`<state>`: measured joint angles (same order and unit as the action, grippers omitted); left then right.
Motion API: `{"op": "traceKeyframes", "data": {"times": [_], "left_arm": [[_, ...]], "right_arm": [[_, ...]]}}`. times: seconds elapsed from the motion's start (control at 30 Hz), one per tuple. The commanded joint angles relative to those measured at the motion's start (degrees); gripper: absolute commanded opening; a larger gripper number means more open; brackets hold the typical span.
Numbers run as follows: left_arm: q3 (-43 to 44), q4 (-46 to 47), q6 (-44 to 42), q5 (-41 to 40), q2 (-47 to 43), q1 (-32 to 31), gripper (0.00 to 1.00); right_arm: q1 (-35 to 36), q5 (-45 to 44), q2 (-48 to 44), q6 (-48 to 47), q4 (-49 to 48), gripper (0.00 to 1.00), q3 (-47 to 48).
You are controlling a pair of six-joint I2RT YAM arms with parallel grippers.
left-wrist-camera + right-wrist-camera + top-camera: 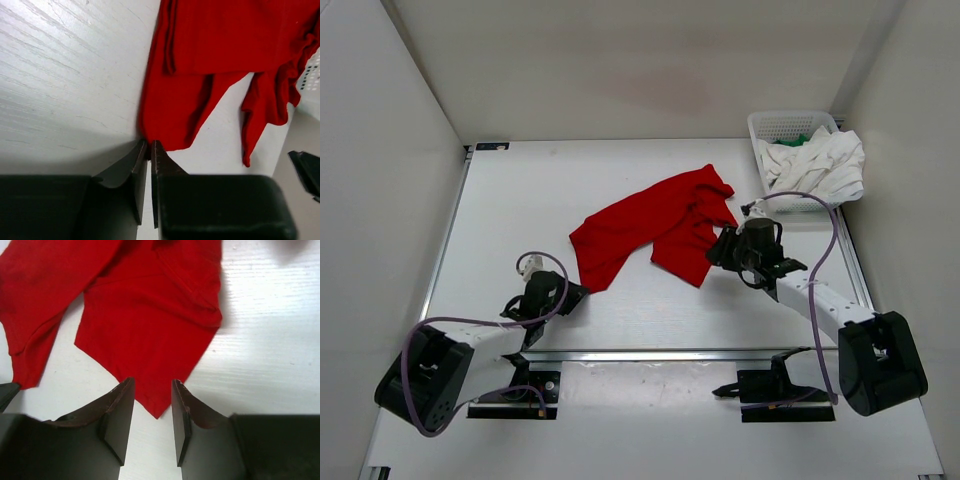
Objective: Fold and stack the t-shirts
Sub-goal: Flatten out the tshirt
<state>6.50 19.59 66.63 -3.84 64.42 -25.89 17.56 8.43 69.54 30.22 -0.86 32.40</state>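
Observation:
The red t-shirt [650, 225] lies crumpled and spread across the middle of the table. My left gripper [570, 296] is at the shirt's near-left corner. In the left wrist view its jaws [149, 145] are pressed almost together, with the tip of the red t-shirt [225, 40] pinched between them. My right gripper [723, 247] is at the shirt's near-right corner. It stands open [150, 382], and a pointed corner of the red t-shirt [150, 315] lies flat on the table between its fingers. The white t-shirt [820, 165] and a bit of the green t-shirt [795, 141] sit in the basket.
A white mesh basket [780, 122] stands at the table's back right corner, with white cloth spilling over its right rim. White walls enclose the table on the left, back and right. A metal rail [660, 354] runs along the near edge in front of both arm bases.

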Motion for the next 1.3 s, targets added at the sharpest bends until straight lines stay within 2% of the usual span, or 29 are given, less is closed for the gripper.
{"op": "traceKeyframes", "data": {"times": [0.0,0.1,0.23,0.37,0.6,0.77,0.87,0.9,0.97,1.17,1.27], "left_arm": [[1.4,0.2,-1.1,-1.2,2.5,0.8,0.14],[2.5,1.1,-2.6,-0.7,3.9,1.5,0.00],[3.5,0.0,-6.3,-0.9,2.1,2.7,0.00],[6.7,-2.8,-11.6,-2.7,0.5,0.2,0.00],[5.1,0.0,-13.5,-0.5,0.0,-1.8,0.00],[4.7,-0.8,-15.6,-1.3,-2.8,-2.4,0.00],[4.7,-1.4,-16.3,-1.0,-4.0,-2.1,0.00],[4.7,-1.1,-16.6,-0.8,-4.0,-1.7,0.00],[4.8,-1.0,-16.5,-0.2,-4.2,-1.4,0.00],[6.0,-1.8,-17.5,-0.1,-4.0,-1.5,0.00],[8.4,-3.5,-19.2,0.6,-5.7,-1.4,0.00]], "right_arm": [[-0.2,-0.9,-0.6,0.5,-1.4,0.34,-1.2],[1.0,-1.7,1.0,0.1,0.3,0.34,-1.2],[3.9,-4.1,4.5,-0.7,4.0,0.36,0.2],[8.8,-7.7,8.1,0.3,8.0,0.36,2.5],[10.1,-9.9,11.5,3.7,7.8,0.38,2.4],[9.9,-11.5,14.0,4.3,9.1,0.27,2.4],[9.6,-12.0,15.3,3.8,10.0,0.14,3.4],[10.0,-12.5,16.1,3.4,11.0,0.06,4.1],[9.7,-12.4,16.2,3.7,10.9,0.01,4.4],[8.4,-13.3,11.2,2.6,11.4,0.00,3.9],[6.0,-14.4,2.1,0.8,15.1,0.00,5.5]]}}
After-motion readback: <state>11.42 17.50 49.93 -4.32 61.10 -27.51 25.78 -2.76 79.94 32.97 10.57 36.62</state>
